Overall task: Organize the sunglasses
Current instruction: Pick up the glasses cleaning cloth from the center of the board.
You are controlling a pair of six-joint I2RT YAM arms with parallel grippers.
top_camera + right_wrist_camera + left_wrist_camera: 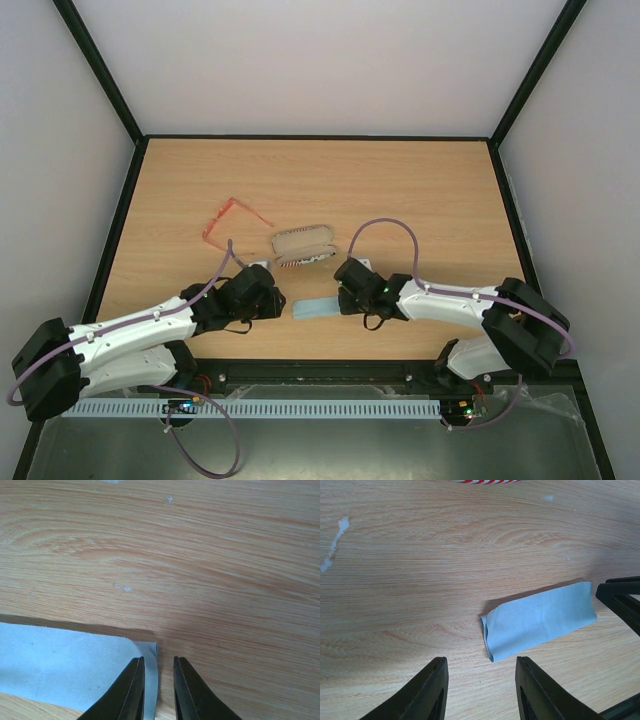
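Note:
The red-orange sunglasses (234, 219) lie on the table at the back left, apart from both grippers. The flag-printed case (304, 246) lies open beside them; its striped edge shows at the top of the left wrist view (487, 481). A folded light blue cloth (318, 307) lies between the grippers. My left gripper (277, 300) is open and empty, just left of the cloth (540, 620). My right gripper (343, 299) is at the cloth's right end, with its jaws a narrow gap apart over the cloth's edge (150, 655); they do not pinch it.
The wooden table (420, 200) has a black frame around it. The right gripper's fingers (620, 597) show at the right edge of the left wrist view, touching the cloth's far end.

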